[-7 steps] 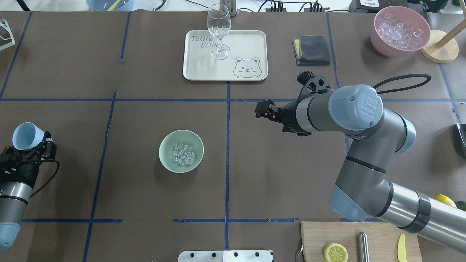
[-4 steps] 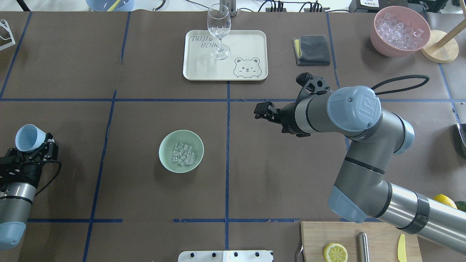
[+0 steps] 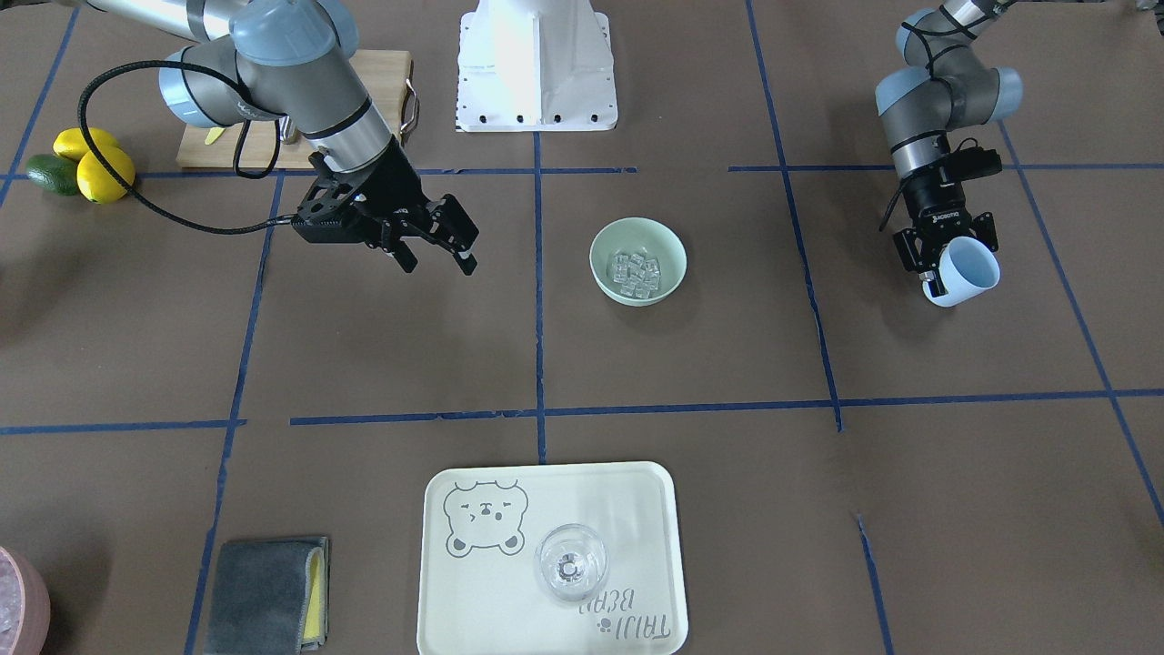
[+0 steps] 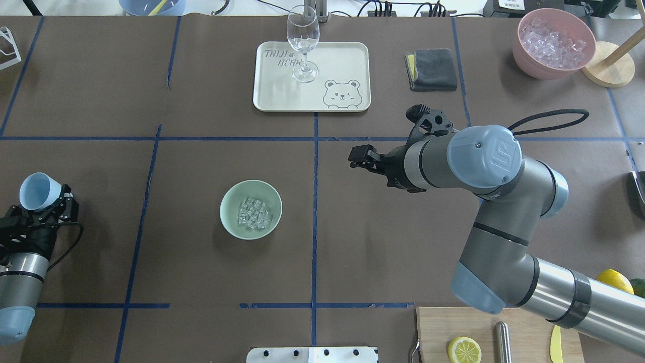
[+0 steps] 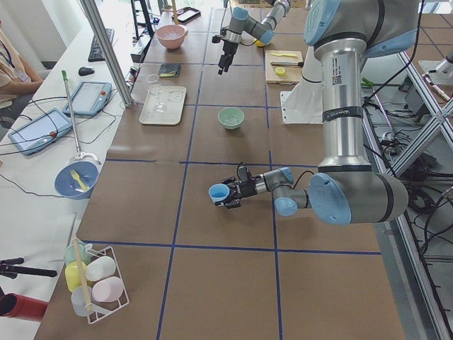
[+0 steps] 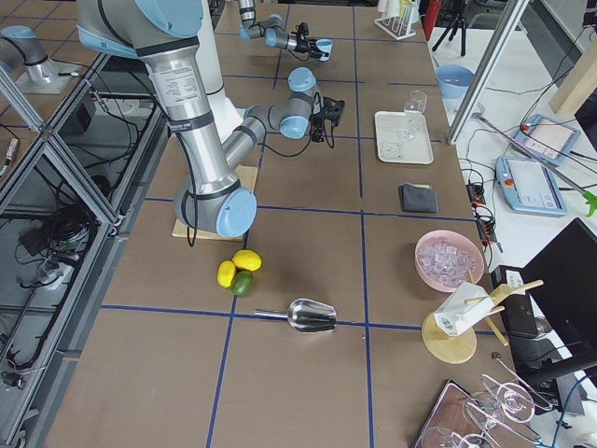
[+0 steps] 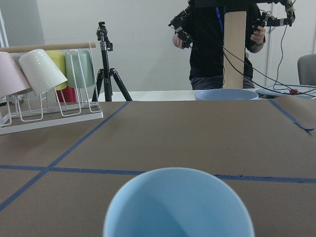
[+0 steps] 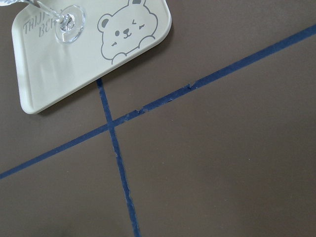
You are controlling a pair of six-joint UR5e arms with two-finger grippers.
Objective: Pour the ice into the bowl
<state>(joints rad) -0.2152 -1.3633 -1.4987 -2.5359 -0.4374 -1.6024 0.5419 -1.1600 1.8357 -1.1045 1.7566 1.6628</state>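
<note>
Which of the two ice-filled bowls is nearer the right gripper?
The mint-green bowl, central and near the right gripper; the pink bowl stands far off in a corner.

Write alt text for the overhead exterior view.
A mint-green bowl holding clear ice cubes sits left of centre. The left gripper grips a light blue cup at the left edge; the right gripper hangs open right of centre.

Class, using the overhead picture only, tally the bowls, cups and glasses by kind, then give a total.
Bowls: 3 (green bowl, pink bowl, blue bowl at the top edge)
Cups: 1 (light blue cup)
Glasses: 1 (wine glass)
Total: 5
</note>
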